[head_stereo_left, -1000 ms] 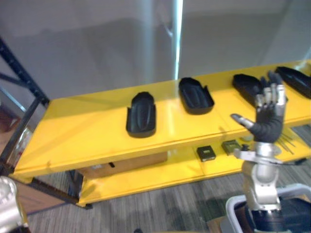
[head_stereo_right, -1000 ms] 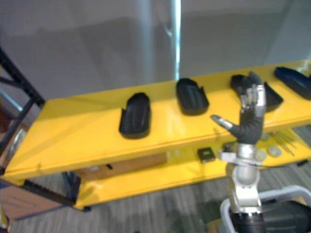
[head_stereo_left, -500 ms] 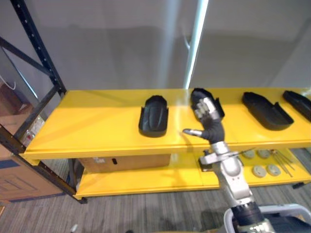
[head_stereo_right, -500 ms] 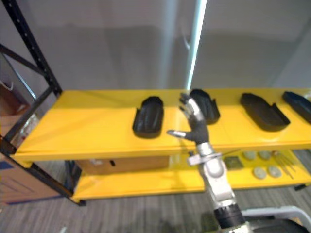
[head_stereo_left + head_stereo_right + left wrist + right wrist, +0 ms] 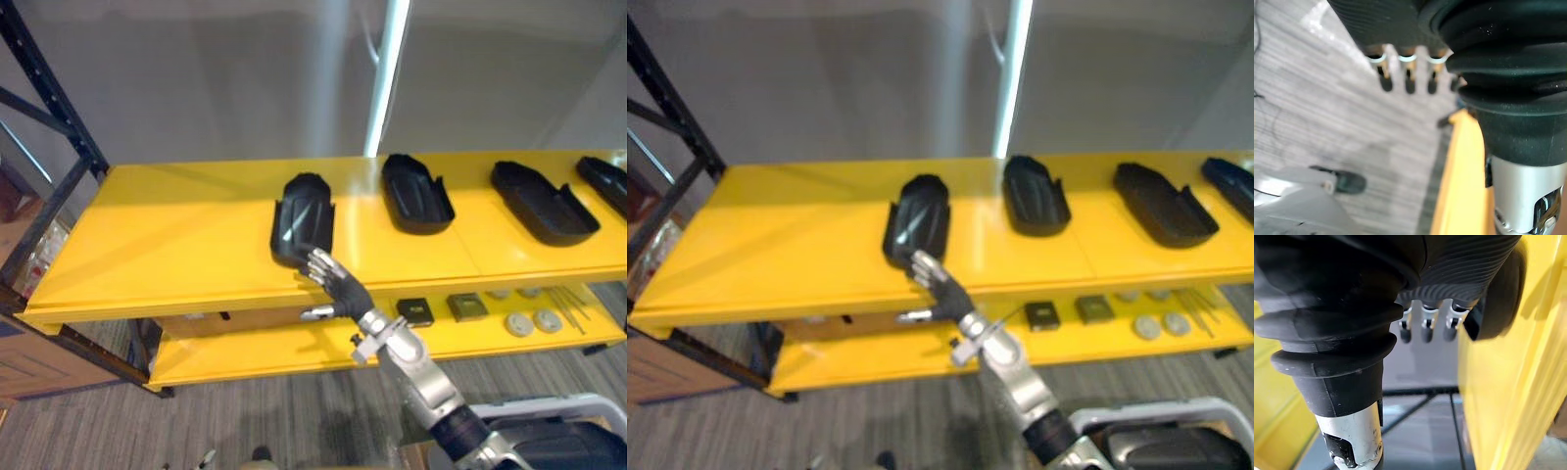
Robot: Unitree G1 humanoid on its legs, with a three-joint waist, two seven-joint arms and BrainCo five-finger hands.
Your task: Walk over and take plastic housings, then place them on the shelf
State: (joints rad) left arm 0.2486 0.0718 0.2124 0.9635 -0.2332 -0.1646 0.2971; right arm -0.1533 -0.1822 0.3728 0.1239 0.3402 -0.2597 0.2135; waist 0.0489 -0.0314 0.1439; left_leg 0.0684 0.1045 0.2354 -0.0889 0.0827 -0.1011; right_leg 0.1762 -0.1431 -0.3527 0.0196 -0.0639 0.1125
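Several black plastic housings lie in a row on the yellow shelf top (image 5: pixel 167 245): the leftmost housing (image 5: pixel 304 220), a second housing (image 5: pixel 416 193), a third housing (image 5: pixel 542 201) and another at the right edge (image 5: pixel 605 181). My right hand (image 5: pixel 338 287) is open, fingers straight and thumb held out, with its fingertips at the near end of the leftmost housing; I cannot tell if they touch. The right wrist view shows that housing (image 5: pixel 1498 298) just beside the fingers (image 5: pixel 1422 328). My left hand (image 5: pixel 1408 81) hangs over the grey floor, fingers relaxed and holding nothing.
On the lower yellow shelf lie a small black box (image 5: pixel 415 311), a second small box (image 5: pixel 467 305) and round discs (image 5: pixel 519 323). A black rack upright (image 5: pixel 49 98) and a cardboard box (image 5: pixel 29 352) stand at the left. A light grey bin (image 5: pixel 549 411) with a black housing in it is at the lower right.
The camera view has shifted. My right hand has dropped and moved left, from in front of the second housing to the near end of the leftmost one.
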